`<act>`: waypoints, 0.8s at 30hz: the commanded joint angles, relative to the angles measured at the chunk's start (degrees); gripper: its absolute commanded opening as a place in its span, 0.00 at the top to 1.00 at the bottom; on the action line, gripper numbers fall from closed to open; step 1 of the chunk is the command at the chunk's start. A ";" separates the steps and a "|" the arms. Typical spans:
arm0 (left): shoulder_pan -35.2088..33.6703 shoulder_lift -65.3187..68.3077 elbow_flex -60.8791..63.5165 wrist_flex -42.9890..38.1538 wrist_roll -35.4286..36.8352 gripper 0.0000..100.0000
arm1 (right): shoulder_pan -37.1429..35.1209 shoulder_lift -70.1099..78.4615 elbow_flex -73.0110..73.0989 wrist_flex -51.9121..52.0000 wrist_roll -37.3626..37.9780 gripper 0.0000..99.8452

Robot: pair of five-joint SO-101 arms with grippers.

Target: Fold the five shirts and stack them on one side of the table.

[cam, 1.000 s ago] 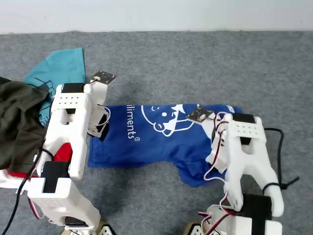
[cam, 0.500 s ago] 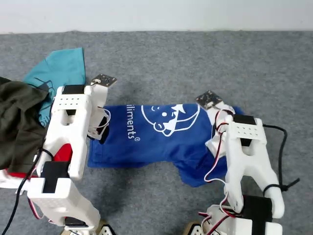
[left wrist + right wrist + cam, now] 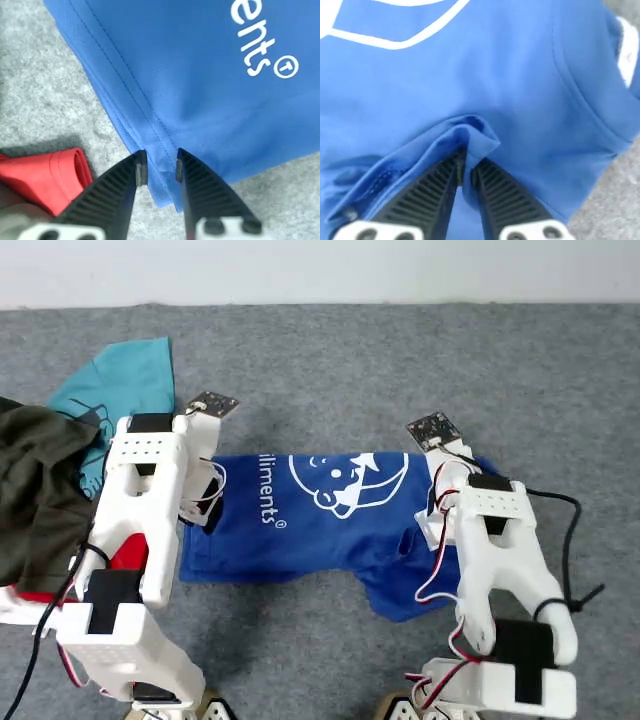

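A blue shirt (image 3: 320, 515) with white print lies folded in half lengthwise on the grey table (image 3: 400, 360), front side up. My left gripper (image 3: 159, 167) stands over its left hem, fingers slightly apart and straddling the flat seam; the left arm (image 3: 145, 500) covers that edge from above. My right gripper (image 3: 467, 167) is shut on a raised fold of the blue shirt (image 3: 470, 80) near its right sleeve. In the high view that pinch sits beside the right arm (image 3: 490, 540), about at the small bump of cloth (image 3: 405, 542).
A pile of other shirts lies at the left: a teal one (image 3: 125, 375), a dark olive one (image 3: 35, 490) and a red one (image 3: 128, 555), the red shirt (image 3: 45, 175) close to my left fingers. Grey table surface stretches behind and to the right.
The right arm swung its wrist farther back and dropped its gripper onto the shirt, now pinching a fold. The left arm has stayed still.
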State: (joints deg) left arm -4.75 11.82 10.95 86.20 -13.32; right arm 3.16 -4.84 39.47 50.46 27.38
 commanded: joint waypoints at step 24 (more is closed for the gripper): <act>0.18 -0.35 -0.04 -0.44 0.18 0.89 | -0.92 1.01 -3.87 -4.88 -0.62 0.91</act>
State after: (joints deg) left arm -4.75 11.82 10.95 86.20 -13.32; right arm 3.16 -3.60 37.71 46.68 27.12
